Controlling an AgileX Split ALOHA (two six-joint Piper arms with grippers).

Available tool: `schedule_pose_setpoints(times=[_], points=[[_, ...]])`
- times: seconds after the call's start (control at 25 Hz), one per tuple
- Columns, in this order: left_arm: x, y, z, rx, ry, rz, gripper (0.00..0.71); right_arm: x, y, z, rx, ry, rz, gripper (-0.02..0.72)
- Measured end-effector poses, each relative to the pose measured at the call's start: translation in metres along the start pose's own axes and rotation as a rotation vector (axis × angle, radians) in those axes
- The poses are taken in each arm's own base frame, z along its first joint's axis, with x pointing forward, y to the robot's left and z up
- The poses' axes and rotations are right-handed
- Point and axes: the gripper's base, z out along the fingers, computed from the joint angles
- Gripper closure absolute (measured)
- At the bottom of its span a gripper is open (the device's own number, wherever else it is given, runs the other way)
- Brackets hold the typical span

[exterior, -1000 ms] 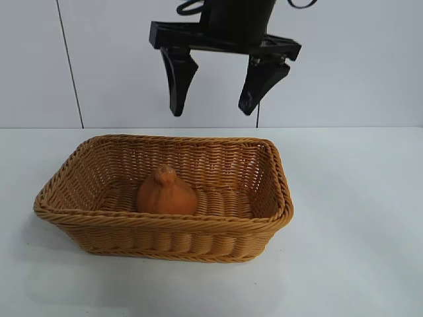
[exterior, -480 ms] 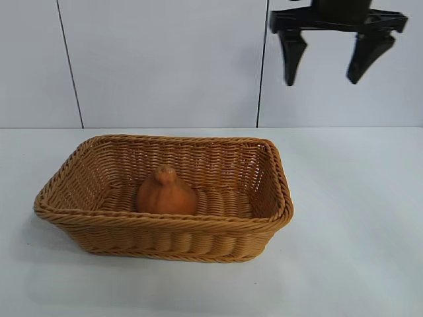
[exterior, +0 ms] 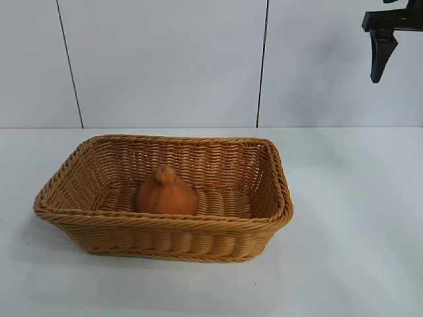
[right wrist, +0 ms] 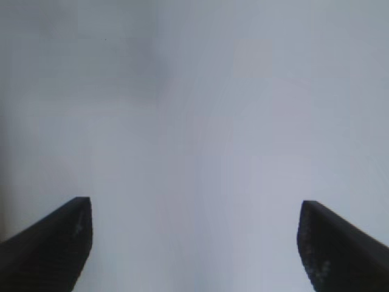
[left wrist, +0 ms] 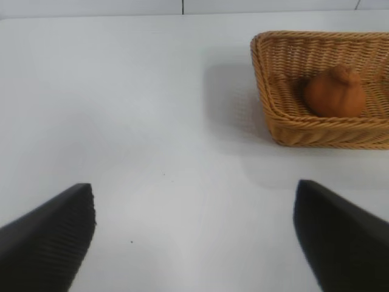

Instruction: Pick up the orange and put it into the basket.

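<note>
The orange [exterior: 166, 191], dull brownish with a knob on top, lies on the floor of the tan wicker basket [exterior: 165, 222], left of its middle. Nothing touches it. My right gripper [right wrist: 194, 210] is open and empty, high above the table at the exterior view's upper right edge, where only one black finger [exterior: 381, 53] shows. In its wrist view, my left gripper [left wrist: 194, 194] is open and empty over bare table, well away from the basket [left wrist: 262, 85] and the orange [left wrist: 334, 92]. It does not show in the exterior view.
The white table [exterior: 350, 218] spreads around the basket on all sides. A pale panelled wall [exterior: 165, 59] stands behind it.
The right gripper, open throughout, has swung from above the basket to the right and upward, nearly out of the exterior view. The orange and basket have not moved.
</note>
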Motion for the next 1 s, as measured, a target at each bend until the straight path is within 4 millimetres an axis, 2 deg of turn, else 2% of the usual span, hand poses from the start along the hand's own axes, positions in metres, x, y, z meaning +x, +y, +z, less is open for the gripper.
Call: schedule_pose_setpoints(times=[0.12,0.24,0.36,0.6,0.76,1.0], points=[[0.0,0.0,0.0,0.0,0.0,0.0,0.08,0.021,0.001,0.007,-0.004,0.067,-0.007,0.073],[0.0,0.0,0.0,0.0,0.0,0.0,0.08,0.054,0.0,0.006,-0.002,0.138,-0.014,0.073],[0.0,0.0,0.0,0.0,0.0,0.0,0.08,0.099,-0.002,-0.004,-0.007,0.191,-0.019,0.073],[0.0,0.0,0.0,0.0,0.0,0.0,0.08,0.206,-0.006,-0.012,-0.017,0.301,-0.049,0.073],[0.0,0.0,0.0,0.0,0.0,0.0,0.08,0.258,-0.009,-0.019,-0.02,0.239,-0.048,0.073],[0.0,0.0,0.0,0.0,0.0,0.0,0.08,0.307,-0.011,-0.033,-0.031,-0.041,-0.039,0.073]])
